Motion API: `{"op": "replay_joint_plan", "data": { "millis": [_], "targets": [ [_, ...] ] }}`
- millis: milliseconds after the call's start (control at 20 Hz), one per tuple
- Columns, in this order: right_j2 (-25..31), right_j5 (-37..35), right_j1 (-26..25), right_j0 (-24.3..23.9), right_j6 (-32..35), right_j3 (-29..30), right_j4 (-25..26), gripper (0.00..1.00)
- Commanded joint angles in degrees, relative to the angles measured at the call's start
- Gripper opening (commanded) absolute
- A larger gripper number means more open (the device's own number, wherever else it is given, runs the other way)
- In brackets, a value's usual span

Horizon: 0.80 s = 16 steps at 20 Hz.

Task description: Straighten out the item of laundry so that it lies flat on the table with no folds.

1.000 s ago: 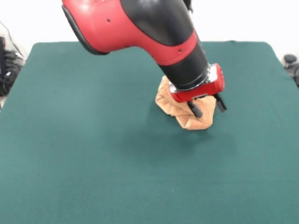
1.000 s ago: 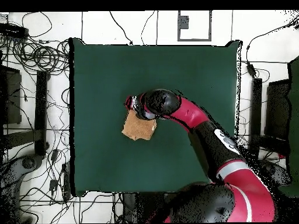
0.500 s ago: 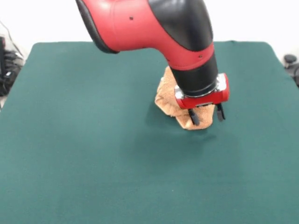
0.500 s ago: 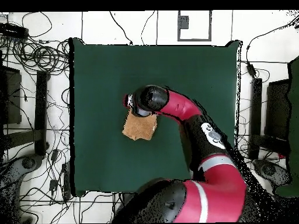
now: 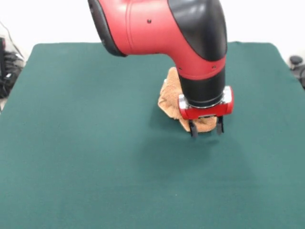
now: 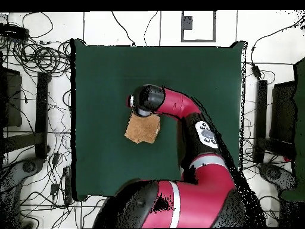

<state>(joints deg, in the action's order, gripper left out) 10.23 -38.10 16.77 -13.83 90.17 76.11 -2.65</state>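
The orange-tan towel (image 5: 167, 97) lies bunched and folded near the middle of the dark green table (image 5: 71, 143). My gripper (image 5: 206, 130) points straight down at the towel's near edge. It is open, with one finger on each side of that edge and the tips close to the table top. The wrist hides part of the towel. In the overhead view the towel (image 6: 142, 130) is a folded, roughly square patch on the table (image 6: 196, 77). The arm's wrist (image 6: 146, 99) covers the edge of the towel that lies away from the base, and the gripper's tips are hidden under it.
The arm (image 5: 162, 24) fills the upper middle of the front view. Cables and equipment (image 6: 36, 59) lie on the floor round the table. Dark gear stands at the left edge (image 5: 7, 67) and the right edge (image 5: 298, 64) of the front view.
The wrist has swung from tilted to upright and come down, so the open fingers now stand at the towel's near edge. The towel has not moved.
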Motion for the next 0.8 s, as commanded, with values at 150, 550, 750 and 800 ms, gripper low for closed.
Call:
{"op": "replay_joint_plan", "data": {
  "millis": [150,550,750,800],
  "targets": [
    [-0.85,-1.93,-3.54,-0.24,12.12,-0.78,-2.89,1.00],
    [3.27,-10.06,-3.64,-2.74,12.98,1.36,-9.97,1.00],
    [3.99,-11.40,-3.41,-3.51,12.53,2.95,-12.22,1.00],
    [3.83,-11.42,-3.28,-3.44,12.42,3.12,-12.43,1.00]
  ]
}}
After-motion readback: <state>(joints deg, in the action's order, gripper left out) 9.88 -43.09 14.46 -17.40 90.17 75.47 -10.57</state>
